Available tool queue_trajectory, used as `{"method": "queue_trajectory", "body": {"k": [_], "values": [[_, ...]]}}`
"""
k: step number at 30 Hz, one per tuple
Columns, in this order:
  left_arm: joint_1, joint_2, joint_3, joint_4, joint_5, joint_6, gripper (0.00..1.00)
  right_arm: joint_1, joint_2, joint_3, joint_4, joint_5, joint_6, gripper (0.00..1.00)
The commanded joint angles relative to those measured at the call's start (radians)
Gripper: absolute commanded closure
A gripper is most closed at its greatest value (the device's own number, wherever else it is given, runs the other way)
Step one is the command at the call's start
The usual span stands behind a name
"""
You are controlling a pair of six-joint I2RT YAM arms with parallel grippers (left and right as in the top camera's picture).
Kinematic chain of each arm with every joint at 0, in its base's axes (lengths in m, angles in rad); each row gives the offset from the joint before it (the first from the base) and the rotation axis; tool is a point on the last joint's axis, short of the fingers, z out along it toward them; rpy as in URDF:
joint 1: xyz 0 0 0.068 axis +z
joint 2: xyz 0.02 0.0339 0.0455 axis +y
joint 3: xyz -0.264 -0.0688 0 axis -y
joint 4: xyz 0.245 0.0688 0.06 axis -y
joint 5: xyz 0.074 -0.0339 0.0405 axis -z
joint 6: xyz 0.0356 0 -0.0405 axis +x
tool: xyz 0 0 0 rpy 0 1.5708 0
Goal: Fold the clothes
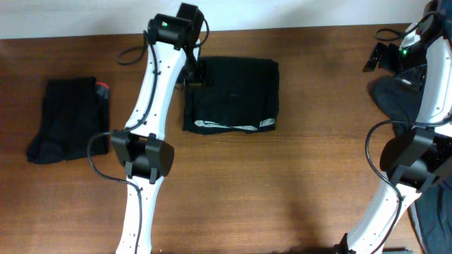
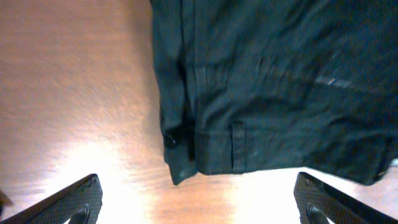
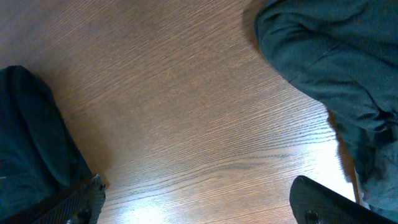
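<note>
Black shorts (image 1: 232, 94) lie folded into a rectangle at the table's middle back, a pale waistband strip along the near edge. My left gripper (image 1: 193, 76) hovers at their left edge. In the left wrist view the gripper (image 2: 199, 208) is open, with bare wood between its fingers (image 2: 71, 200) and the black fabric (image 2: 273, 81) just beyond them. A second folded dark garment (image 1: 69, 118) with a small red tag lies at the far left. My right gripper (image 1: 378, 56) is at the back right, open over bare table (image 3: 199, 205), beside a crumpled dark garment (image 3: 323, 68).
A heap of dark clothes (image 1: 397, 99) sits at the right edge under the right arm. Blue-grey fabric (image 1: 432, 212) hangs at the lower right corner. The wooden table (image 1: 282, 183) ends at a white wall along the back.
</note>
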Motion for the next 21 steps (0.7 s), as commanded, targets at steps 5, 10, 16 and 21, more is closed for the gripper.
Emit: {"method": "queue_trajectory", "body": {"k": [5, 10, 16, 21], "values": [[-0.005, 0.008, -0.182, 0.039, 0.058, 0.016, 0.01, -0.003, 0.003, 0.001, -0.002, 0.009, 0.001, 0.01], [-0.005, 0.008, -0.295, 0.14, 0.103, 0.016, 0.01, -0.003, 0.003, 0.001, -0.002, 0.009, 0.001, 0.01], [-0.005, 0.008, -0.383, 0.223, 0.103, -0.003, 0.01, -0.003, 0.003, 0.001, -0.002, 0.009, 0.001, 0.01], [-0.005, 0.008, -0.435, 0.268, 0.102, -0.027, 0.01, -0.003, 0.003, 0.001, -0.002, 0.009, 0.001, 0.01]]}}
